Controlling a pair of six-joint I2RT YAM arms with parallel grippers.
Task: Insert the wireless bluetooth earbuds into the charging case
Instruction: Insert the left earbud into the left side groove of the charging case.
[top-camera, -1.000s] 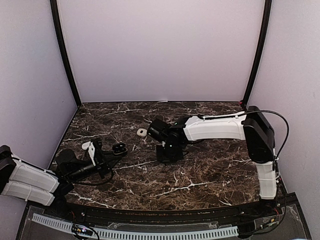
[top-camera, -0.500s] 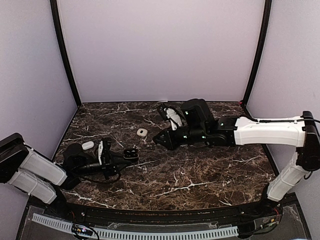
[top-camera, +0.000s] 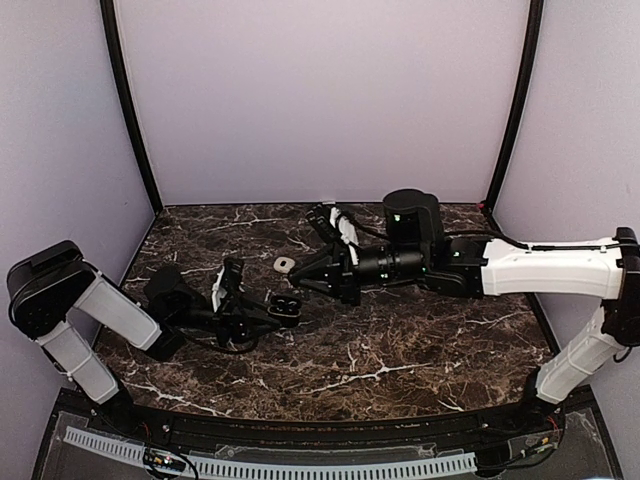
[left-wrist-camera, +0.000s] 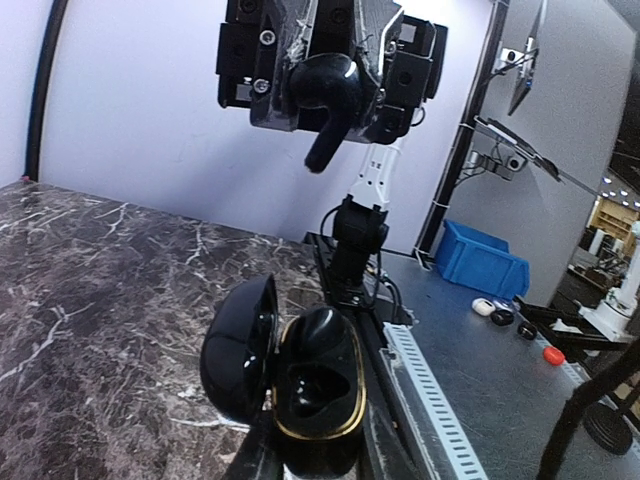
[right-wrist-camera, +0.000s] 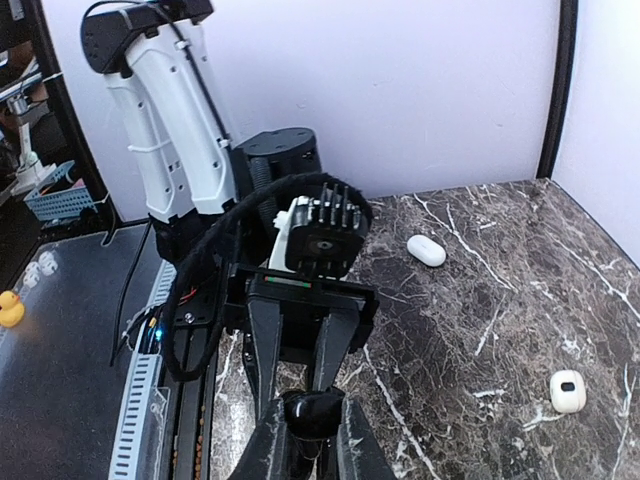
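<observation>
Left pincer (top-camera: 274, 311) is narrow, clamped on the black charging case (left-wrist-camera: 320, 390); the lid is swung open to one side and the gold-rimmed well faces the right pincer (right-wrist-camera: 313, 440). Right pincer is narrow too, pinching a glossy black earbud (left-wrist-camera: 322, 88) by its head, stem pointing toward the case. The earbud is higher than the left pincer's tips, some way off the open well and not touching it. A white pod (top-camera: 284, 264) lies on the table (top-camera: 400, 350) just beside the right pincer's tips, and a white oval piece (right-wrist-camera: 427, 250) lies near the left pincer.
</observation>
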